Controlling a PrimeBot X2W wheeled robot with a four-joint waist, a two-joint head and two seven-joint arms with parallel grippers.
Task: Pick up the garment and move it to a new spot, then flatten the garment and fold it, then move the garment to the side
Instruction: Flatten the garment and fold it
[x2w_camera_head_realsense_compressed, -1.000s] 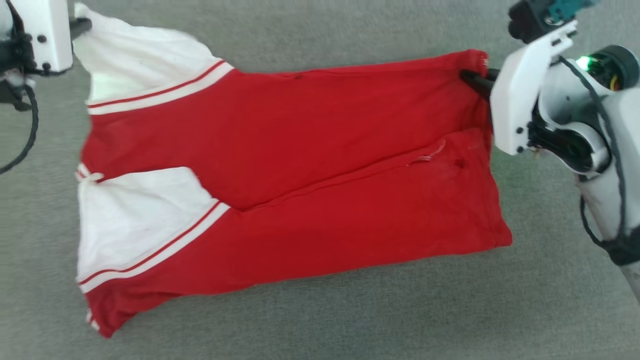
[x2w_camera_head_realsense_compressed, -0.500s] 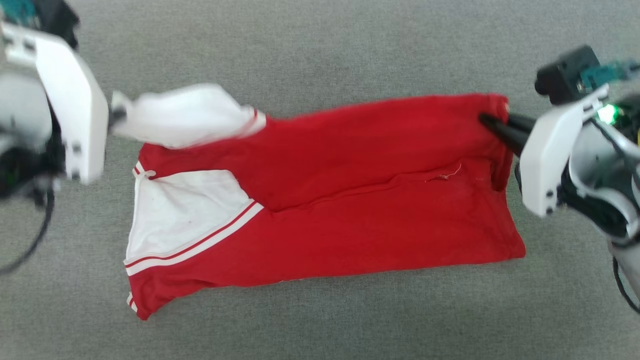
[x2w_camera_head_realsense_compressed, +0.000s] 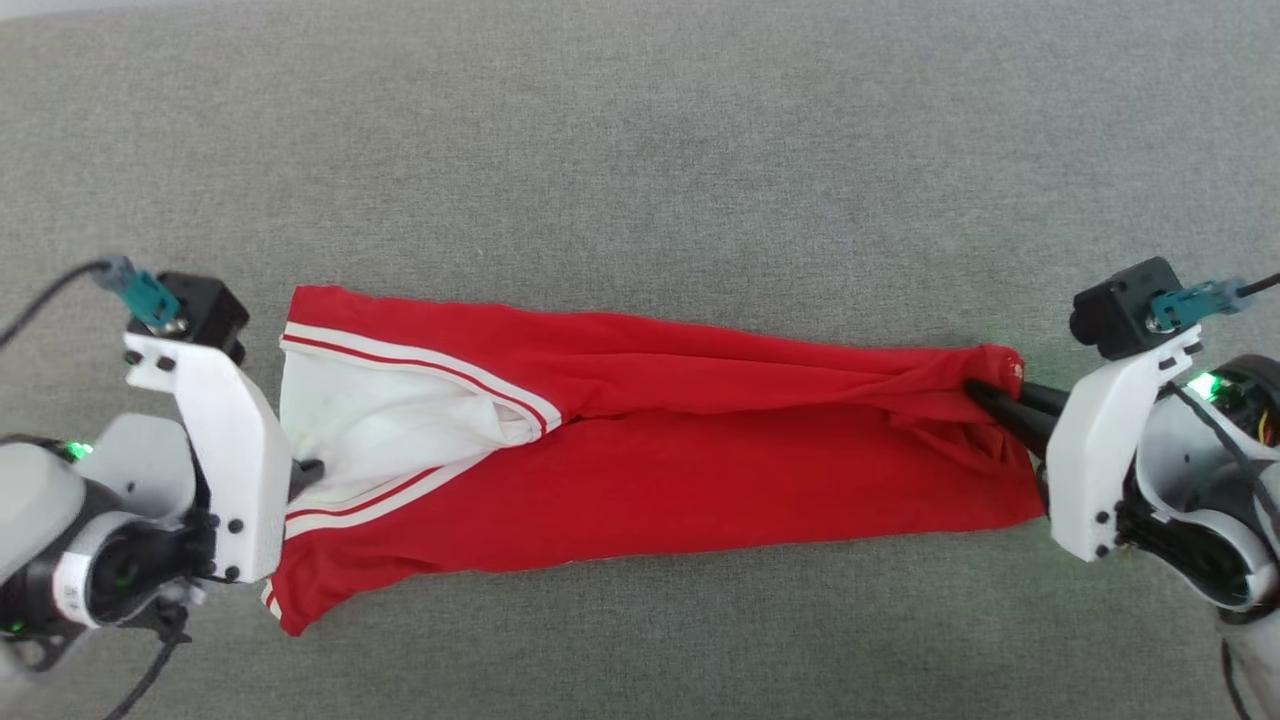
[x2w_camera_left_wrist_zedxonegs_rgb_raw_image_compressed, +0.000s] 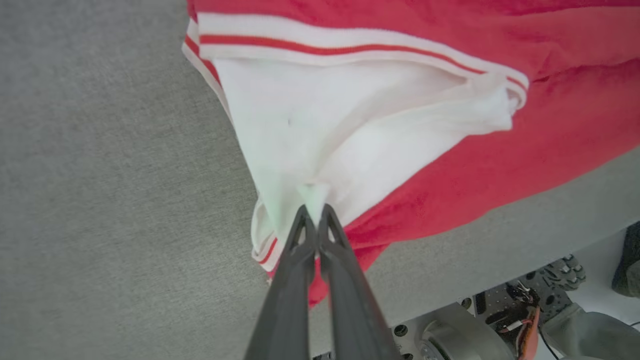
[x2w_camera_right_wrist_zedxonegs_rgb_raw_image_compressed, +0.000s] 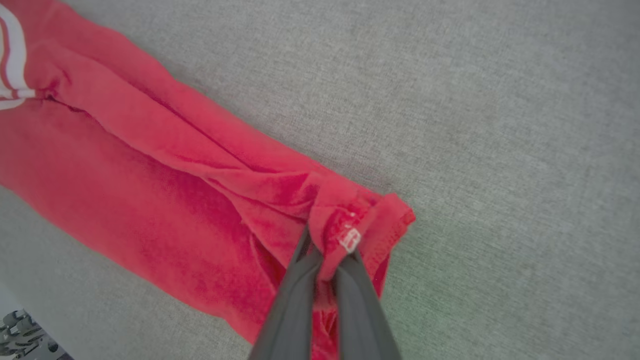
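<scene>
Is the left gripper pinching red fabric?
No, the left gripper is shut on a white part of the garment.

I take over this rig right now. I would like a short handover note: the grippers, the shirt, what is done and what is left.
Left gripper: shut on the white sleeve of the red jersey-style T-shirt, at its left end.
Right gripper: shut on the red hem corner at the right end.
Shirt: lying stretched between both grippers on the grey fabric surface, as a long narrow band.
Done: laid out and, it seems, folded once lengthwise.
Left: release, probably fold it across, then move it to the side.
</scene>
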